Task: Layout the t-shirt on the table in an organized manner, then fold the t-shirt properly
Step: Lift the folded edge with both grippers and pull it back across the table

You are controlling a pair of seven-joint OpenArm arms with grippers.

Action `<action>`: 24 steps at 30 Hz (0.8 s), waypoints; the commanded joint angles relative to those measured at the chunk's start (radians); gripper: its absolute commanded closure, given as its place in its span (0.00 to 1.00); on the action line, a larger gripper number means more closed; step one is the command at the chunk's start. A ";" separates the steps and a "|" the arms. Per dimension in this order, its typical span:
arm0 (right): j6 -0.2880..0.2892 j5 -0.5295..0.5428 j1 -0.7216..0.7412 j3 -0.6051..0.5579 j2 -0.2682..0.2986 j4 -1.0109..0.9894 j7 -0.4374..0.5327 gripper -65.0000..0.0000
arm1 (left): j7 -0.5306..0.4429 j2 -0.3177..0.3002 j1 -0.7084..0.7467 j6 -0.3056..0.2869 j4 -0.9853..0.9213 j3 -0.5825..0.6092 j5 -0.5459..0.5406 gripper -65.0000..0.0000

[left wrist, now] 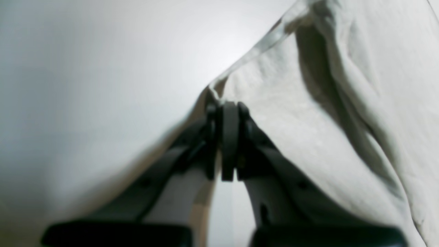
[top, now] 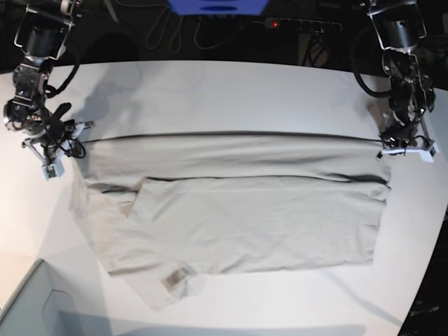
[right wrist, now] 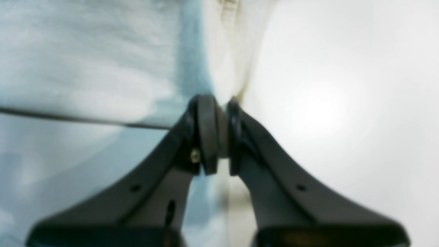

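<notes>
The light grey-beige t-shirt (top: 238, 217) lies spread across the white table (top: 231, 91). Its far edge is stretched into a straight, raised line between my two grippers. The left gripper (top: 392, 148) is at that edge's right end in the base view, and the left wrist view shows it (left wrist: 226, 104) shut on a corner of the t-shirt (left wrist: 308, 120). At the edge's left end, the right gripper (top: 68, 143) is shut on the cloth too; in its wrist view a fold of the t-shirt (right wrist: 229, 61) runs up from the closed right gripper (right wrist: 222, 101). A small brownish-grey patch on the cloth lies near the front left.
A pale box corner (top: 28, 301) sits at the table's front left. Cables and a power strip (top: 301, 24) run behind the far edge, beside a blue object (top: 217, 5). The table's rim curves away at the right (top: 430, 231).
</notes>
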 commanded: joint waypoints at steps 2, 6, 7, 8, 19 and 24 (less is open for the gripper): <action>0.007 -0.026 0.002 0.002 0.025 0.047 -0.034 1.00 | -0.017 -0.019 -0.001 -0.001 0.067 -0.005 -0.002 1.00; 0.007 -0.026 0.004 -0.001 0.023 0.155 -0.035 1.00 | -0.017 0.000 0.022 -0.001 0.179 -0.005 -0.002 1.00; 0.007 -0.026 0.005 -0.001 0.023 0.184 -0.035 1.00 | -0.017 0.006 0.022 -0.001 0.207 -0.005 -0.002 1.00; 0.007 -0.026 0.008 -0.001 0.023 0.205 -0.035 1.00 | -0.017 0.009 0.022 -0.001 0.227 -0.005 -0.002 1.00; 0.007 -0.021 0.135 0.054 -0.004 0.350 -0.035 1.00 | -0.017 0.021 -0.035 -0.001 0.396 -0.049 -0.167 1.00; 0.007 -0.021 0.125 0.073 -0.053 0.452 -0.035 1.00 | -0.015 0.009 -0.055 -0.001 0.423 -0.058 -0.218 1.00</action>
